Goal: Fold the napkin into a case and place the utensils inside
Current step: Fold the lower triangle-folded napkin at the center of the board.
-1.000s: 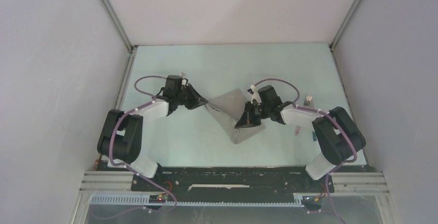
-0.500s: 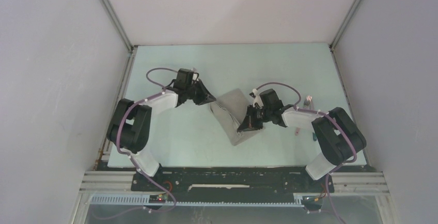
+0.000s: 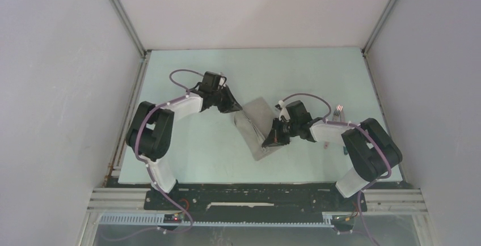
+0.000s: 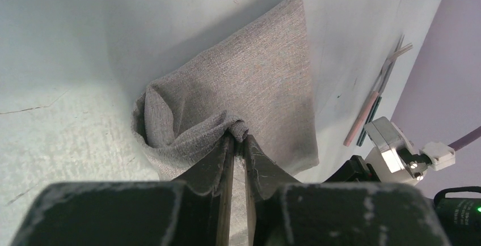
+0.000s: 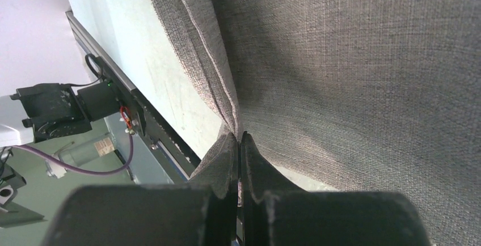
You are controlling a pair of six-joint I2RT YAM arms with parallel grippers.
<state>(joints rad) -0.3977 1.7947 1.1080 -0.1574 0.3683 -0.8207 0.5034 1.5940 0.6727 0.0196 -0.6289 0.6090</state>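
Note:
The taupe-grey napkin (image 3: 253, 126) lies partly folded on the pale table, a slanted band between my two grippers. My left gripper (image 3: 237, 109) is at its upper left edge, shut on a bunched fold of cloth (image 4: 239, 129) that it holds lifted over the rest of the napkin (image 4: 266, 81). My right gripper (image 3: 269, 141) is at the lower right part, shut on a pinched layer of the napkin (image 5: 340, 59). The utensils lie to the right: silver fork tines (image 3: 338, 110) beside the right arm, which hides most of the handles. The pink and teal handles (image 4: 368, 113) show in the left wrist view.
White enclosure walls close in the table on three sides. The metal rail (image 3: 255, 200) with both arm bases runs along the near edge. The right arm's forearm (image 3: 332, 130) reaches over the utensils.
My left arm has swung right and farther back, dragging the napkin's left edge over onto the cloth, so the napkin looks narrower. The right gripper has shifted slightly down and right, still holding.

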